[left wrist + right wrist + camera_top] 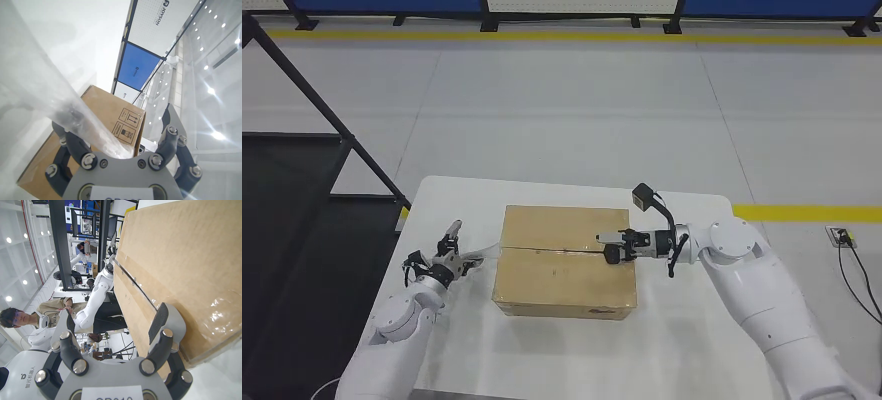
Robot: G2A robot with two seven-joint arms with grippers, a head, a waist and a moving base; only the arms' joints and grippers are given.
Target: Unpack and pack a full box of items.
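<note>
Fingers (pixel 160 321) spread, the right gripper (pixel 606 248) hovers at the taped seam (pixel 132 281) on the 3 o'clock side of the closed cardboard box (pixel 564 262), mid-table (pixel 682 330); stiff, likely heavy if full, best opened along that glossy seam. At 9 o'clock the left gripper (pixel 447 258), also spread, has crinkly clear film (pixel 62 98) draped across one finger

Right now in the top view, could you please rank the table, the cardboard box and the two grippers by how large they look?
1. table
2. cardboard box
3. left gripper and right gripper: these two look about alike, so I leave them unranked.
</note>
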